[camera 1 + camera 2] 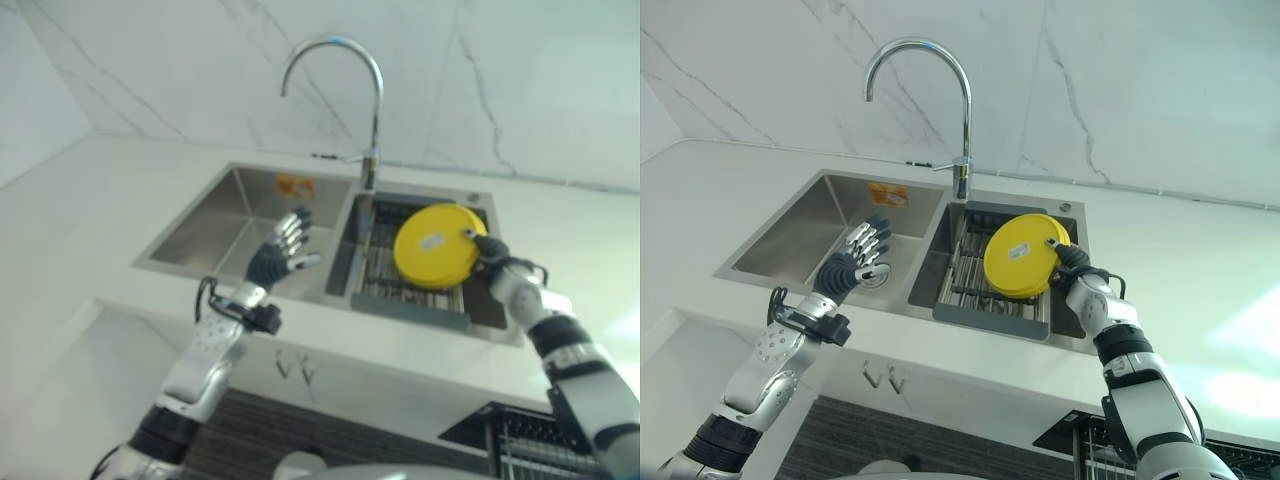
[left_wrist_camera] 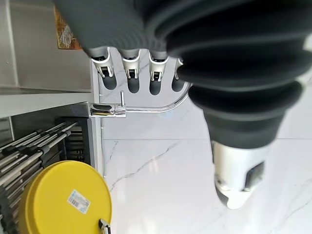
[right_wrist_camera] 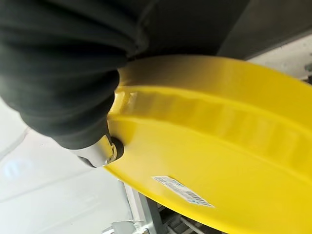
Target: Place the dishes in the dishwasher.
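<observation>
Yellow and held on edge, the plate (image 1: 1022, 256) stood over the dark drying rack (image 1: 990, 290) in the right basin of the steel sink (image 1: 810, 235), gripped at its rim at about three o'clock by the right robot hand (image 1: 1072, 262); the right wrist view showed a thumb tip pressed against the plate's underside beside a white label, so that hand was grasping the plate. Whether the plate's lower edge touched the rack or hung just above it could not be told. The left robot hand (image 1: 862, 252) hovered over the left basin, at about nine o'clock from the plate and well apart from it, its fingers (image 2: 130, 68) straight and relaxed, holding nothing. The curved tap (image 1: 925, 95) rose at twelve o'clock behind the divider between the basins, and the white counter (image 1: 1170, 290) ran around the sink. At about five o'clock, below the counter's front edge, the corner of a wire dishwasher basket (image 1: 525, 440) showed, with no dish visible in the part that could be seen. By that reading the task was at an early stage: one plate was in hand at the sink, not yet carried down to the basket, and the transfer and the release remained to be done.
</observation>
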Controlling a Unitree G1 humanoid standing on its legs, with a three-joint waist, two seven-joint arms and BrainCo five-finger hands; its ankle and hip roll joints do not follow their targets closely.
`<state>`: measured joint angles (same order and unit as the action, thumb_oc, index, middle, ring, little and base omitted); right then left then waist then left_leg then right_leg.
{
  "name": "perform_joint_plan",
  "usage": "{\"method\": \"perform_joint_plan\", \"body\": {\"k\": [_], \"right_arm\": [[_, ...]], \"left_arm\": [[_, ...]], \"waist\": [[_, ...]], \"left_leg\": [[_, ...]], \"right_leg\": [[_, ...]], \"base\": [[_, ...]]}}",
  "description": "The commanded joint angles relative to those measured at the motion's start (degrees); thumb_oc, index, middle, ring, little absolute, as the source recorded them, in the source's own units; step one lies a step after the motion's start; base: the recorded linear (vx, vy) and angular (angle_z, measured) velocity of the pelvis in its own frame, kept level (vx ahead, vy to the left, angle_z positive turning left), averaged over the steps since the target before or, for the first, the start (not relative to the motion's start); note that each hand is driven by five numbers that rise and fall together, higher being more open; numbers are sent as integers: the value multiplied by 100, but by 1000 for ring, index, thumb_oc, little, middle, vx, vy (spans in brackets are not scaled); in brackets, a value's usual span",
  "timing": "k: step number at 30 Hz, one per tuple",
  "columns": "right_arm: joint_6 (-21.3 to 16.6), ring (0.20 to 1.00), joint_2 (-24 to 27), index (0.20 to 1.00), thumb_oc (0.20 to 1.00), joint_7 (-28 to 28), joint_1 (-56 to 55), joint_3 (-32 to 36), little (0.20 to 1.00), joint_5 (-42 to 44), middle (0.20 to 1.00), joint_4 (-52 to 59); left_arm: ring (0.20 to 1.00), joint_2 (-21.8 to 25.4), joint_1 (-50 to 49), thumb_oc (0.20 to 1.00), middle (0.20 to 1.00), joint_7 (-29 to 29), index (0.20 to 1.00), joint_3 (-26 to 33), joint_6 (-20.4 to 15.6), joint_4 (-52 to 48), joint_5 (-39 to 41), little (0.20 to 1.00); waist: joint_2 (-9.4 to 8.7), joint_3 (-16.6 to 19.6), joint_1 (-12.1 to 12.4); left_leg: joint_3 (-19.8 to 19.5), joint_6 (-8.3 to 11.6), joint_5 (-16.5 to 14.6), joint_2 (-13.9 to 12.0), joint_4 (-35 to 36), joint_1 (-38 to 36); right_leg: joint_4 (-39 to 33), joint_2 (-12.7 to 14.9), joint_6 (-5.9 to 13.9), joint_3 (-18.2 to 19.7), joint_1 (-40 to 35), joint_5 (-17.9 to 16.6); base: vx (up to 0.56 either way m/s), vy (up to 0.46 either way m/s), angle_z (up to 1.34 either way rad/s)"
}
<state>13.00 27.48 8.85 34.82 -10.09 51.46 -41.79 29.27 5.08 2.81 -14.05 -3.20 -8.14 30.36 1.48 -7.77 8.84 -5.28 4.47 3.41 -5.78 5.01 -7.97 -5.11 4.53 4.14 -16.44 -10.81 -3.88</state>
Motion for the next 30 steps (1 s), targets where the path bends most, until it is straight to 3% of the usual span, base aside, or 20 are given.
{"method": "perform_joint_plan", "body": {"k": [1,3,7,9,13,14,15,17,18,20,22,24,26,29,30], "right_arm": [[-780,200,193,200,200,-246,348,359,200,593,200,664],[-976,200,163,200,200,-237,77,596,200,674,200,1350],[-968,200,29,200,200,78,-738,929,200,230,200,2879],[-1018,200,6,200,200,-36,-1451,1266,200,416,200,3652],[-1229,200,-173,200,200,-233,-2041,1609,200,400,200,4364],[-1290,200,-197,200,200,-307,-2105,1654,200,416,200,4431],[-1440,200,-209,200,200,-395,-2231,1768,200,504,200,4578],[-1519,200,-281,200,200,-388,-2381,1892,200,593,200,4760],[-1532,200,-419,200,200,-360,-2504,1997,200,663,200,4950],[-1510,200,-524,200,200,-326,-2650,2108,200,770,200,5110],[-1550,200,-647,200,200,-154,-2867,2313,200,882,200,5135],[-1519,200,-689,200,200,-270,-3085,2418,200,1169,200,5237],[-1560,200,-689,200,200,-535,-3228,2418,200,1356,200,5306],[-1703,200,-597,200,200,-674,-3224,2403,200,1435,200,5324],[-1799,200,-480,200,200,-701,-3117,2397,200,1425,200,5318]], "left_arm": [[1000,157,301,1000,1000,26,1000,-89,-334,-97,67,1000],[1000,150,163,1000,1000,37,1000,53,-464,-137,152,1000],[1000,75,-280,1000,1000,148,1000,514,-694,-317,128,1000],[1000,10,-574,1000,1000,270,1000,717,-831,-446,90,1000],[1000,-119,-675,1000,1000,309,1000,853,-1118,-516,131,1000],[1000,-139,-693,1000,1000,292,1000,878,-1191,-517,120,1000],[1000,-217,-680,1000,1000,266,1000,905,-1362,-534,75,1000],[1000,-269,-654,1000,1000,312,1000,913,-1482,-579,-41,1000],[1000,-267,-587,1000,1000,361,1000,927,-1528,-568,-147,1000],[1000,-217,-524,1000,1000,409,1000,958,-1478,-543,-149,1000],[1000,-163,-456,1000,1000,473,1000,996,-1344,-558,-207,1000],[1000,-145,-541,1000,1000,398,1000,966,-1290,-660,-251,1000],[1000,-112,-683,1000,1000,349,1000,967,-1330,-707,-425,1000],[1000,-27,-673,1000,1000,368,1000,877,-1406,-730,-415,1000],[1000,-40,-542,1000,1000,319,1000,767,-1457,-717,-497,1000]], "waist": [[-227,86,83],[-221,83,14],[-199,81,-153],[-183,114,-273],[-172,23,-432],[-215,-30,-471],[-395,-202,-540],[-437,-280,-660],[-385,-313,-845],[-323,-356,-1003],[-318,-388,-1155],[-335,-411,-1214],[-376,-459,-1167],[-388,-484,-1132],[-362,-481,-1085]], "left_leg": [[624,57,-400,-63,-1,-124],[668,69,-408,-102,-1,-150],[830,115,-372,-223,-1,-166],[1015,153,-264,-315,-1,-63],[1006,206,-192,-348,-1,-22],[1046,222,-241,-323,-222,-28],[866,162,-389,-55,-1457,361],[821,46,-595,79,-1570,436],[976,-56,-801,129,-1036,112],[1014,-99,-785,153,-552,-201],[795,-144,-758,331,-86,-439],[555,-193,-832,516,-1,-461],[615,-195,-875,510,-1,-472],[769,-305,-875,503,-1,-386],[857,-413,-743,527,-1,-235]], "right_leg": [[11,297,267,-69,-229,443],[11,259,237,-27,-198,446],[11,145,175,119,-86,444],[11,115,177,158,16,420],[11,95,187,269,152,387],[11,131,177,327,183,355],[11,260,135,464,266,170],[11,305,157,533,335,32],[11,409,300,574,469,-164],[104,510,462,646,667,-290],[249,703,703,746,1060,-538],[278,833,755,785,1288,-759],[473,890,782,334,1552,-964],[936,629,719,111,1521,-610],[1532,383,568,-109,1488,-231]], "base": [[-11,-79,0],[-12,-120,0],[5,-178,-4],[-62,-106,-7],[-189,13,0],[-396,138,-15],[-365,140,-39],[-352,351,-47],[-267,437,-17],[-173,348,-8],[-233,429,-10],[-177,356,-19],[-183,217,-30],[-224,172,-64],[-317,188,-39]]}}
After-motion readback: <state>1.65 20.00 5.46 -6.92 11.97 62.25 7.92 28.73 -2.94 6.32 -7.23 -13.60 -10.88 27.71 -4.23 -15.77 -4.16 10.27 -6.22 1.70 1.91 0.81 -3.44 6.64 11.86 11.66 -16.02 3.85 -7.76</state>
